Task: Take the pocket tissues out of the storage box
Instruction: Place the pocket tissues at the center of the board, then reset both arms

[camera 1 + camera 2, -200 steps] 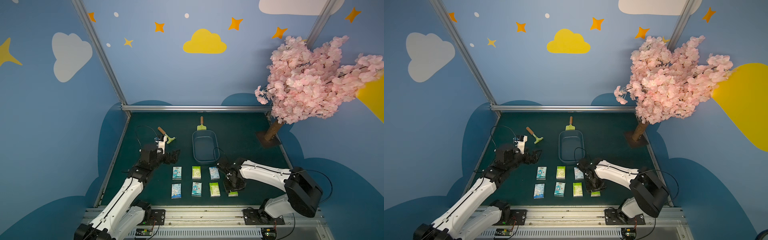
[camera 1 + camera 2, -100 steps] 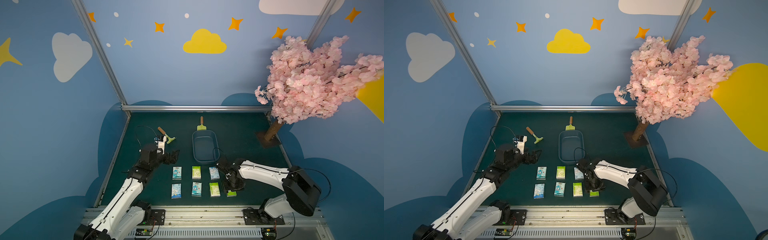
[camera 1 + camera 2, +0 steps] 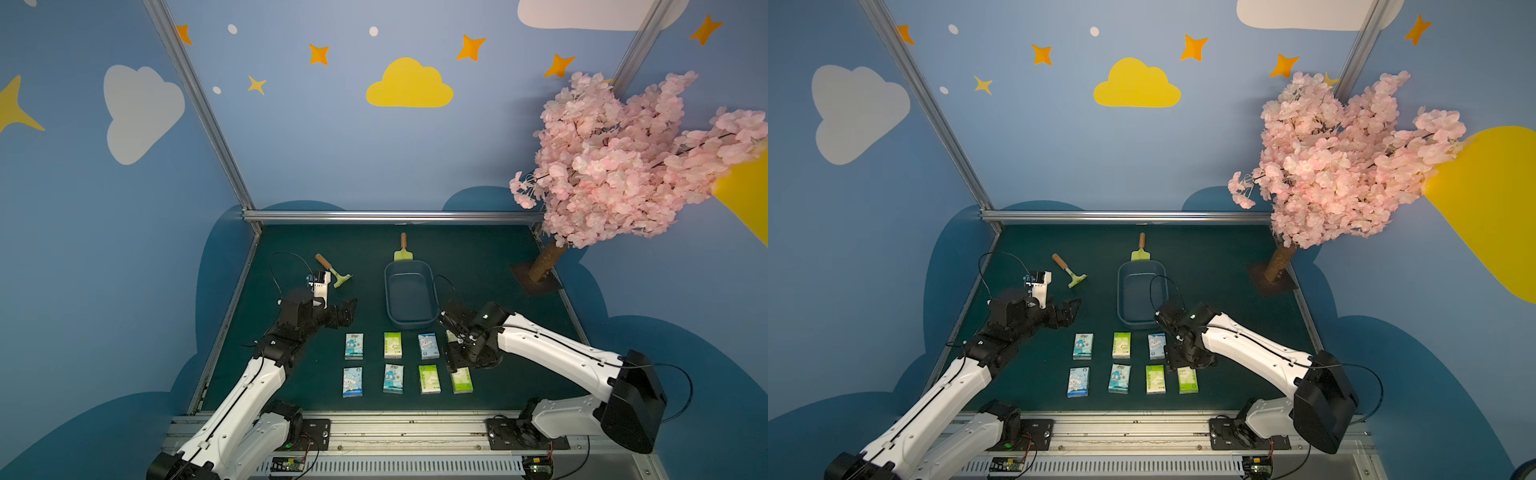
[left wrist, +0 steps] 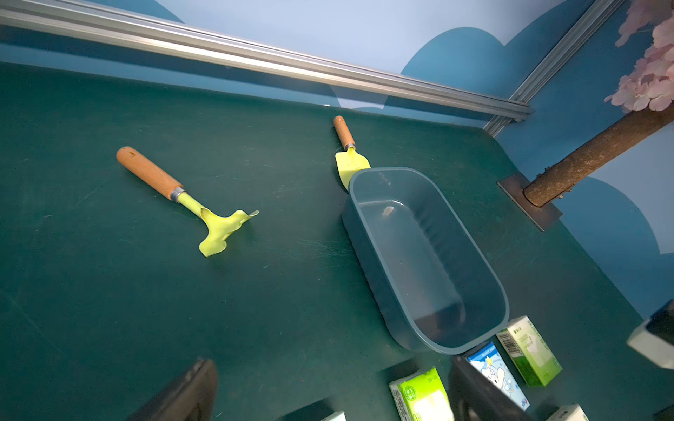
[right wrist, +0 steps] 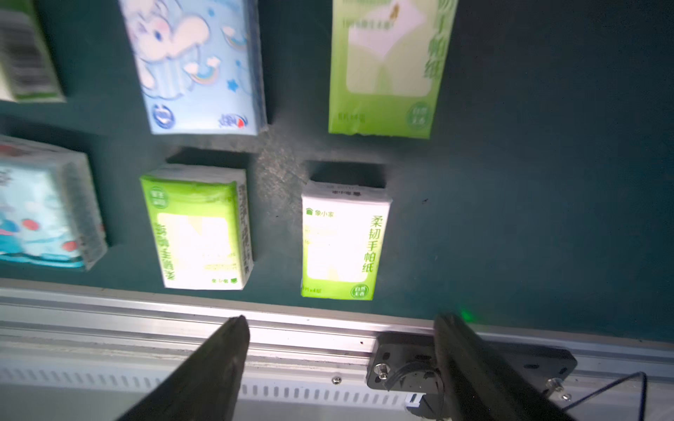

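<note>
Both the right claw (image 5: 343, 320) and left claw (image 4: 332, 364) gape, empty. A careless retreat could knock the nearest green packet (image 5: 341, 240) askew.

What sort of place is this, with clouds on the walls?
Likely a robot test booth dressed as a playroom: painted cloud walls, a fake pink blossom tree, left arm and right arm bolted at a green table.
</note>
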`<act>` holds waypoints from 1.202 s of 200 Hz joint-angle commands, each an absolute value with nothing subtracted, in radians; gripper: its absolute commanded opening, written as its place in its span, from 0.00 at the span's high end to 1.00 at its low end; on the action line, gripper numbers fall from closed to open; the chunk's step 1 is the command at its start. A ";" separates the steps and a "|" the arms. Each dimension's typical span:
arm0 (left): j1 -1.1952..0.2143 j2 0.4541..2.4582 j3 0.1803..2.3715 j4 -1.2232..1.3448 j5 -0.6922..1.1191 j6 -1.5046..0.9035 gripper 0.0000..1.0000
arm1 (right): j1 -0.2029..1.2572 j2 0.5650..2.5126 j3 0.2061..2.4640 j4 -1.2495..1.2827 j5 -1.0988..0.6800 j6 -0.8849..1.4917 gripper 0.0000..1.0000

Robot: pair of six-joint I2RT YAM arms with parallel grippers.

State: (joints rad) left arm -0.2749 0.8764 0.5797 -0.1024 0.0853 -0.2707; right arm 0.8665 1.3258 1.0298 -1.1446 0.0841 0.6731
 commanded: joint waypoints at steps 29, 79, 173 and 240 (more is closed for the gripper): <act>-0.268 0.843 0.587 -0.066 -0.062 -0.319 0.00 | 0.712 1.210 1.159 -1.245 0.269 0.614 0.03; -0.264 0.790 0.548 -0.054 -0.261 -0.346 0.00 | 0.523 1.092 1.094 -1.018 0.374 0.458 0.02; -0.234 0.754 0.515 -0.093 -0.390 -0.279 0.00 | 0.141 1.005 0.592 -0.181 0.319 0.221 0.02; -0.170 0.680 0.456 -0.137 -0.394 -0.385 0.00 | 0.100 1.202 0.555 0.104 0.211 0.126 0.02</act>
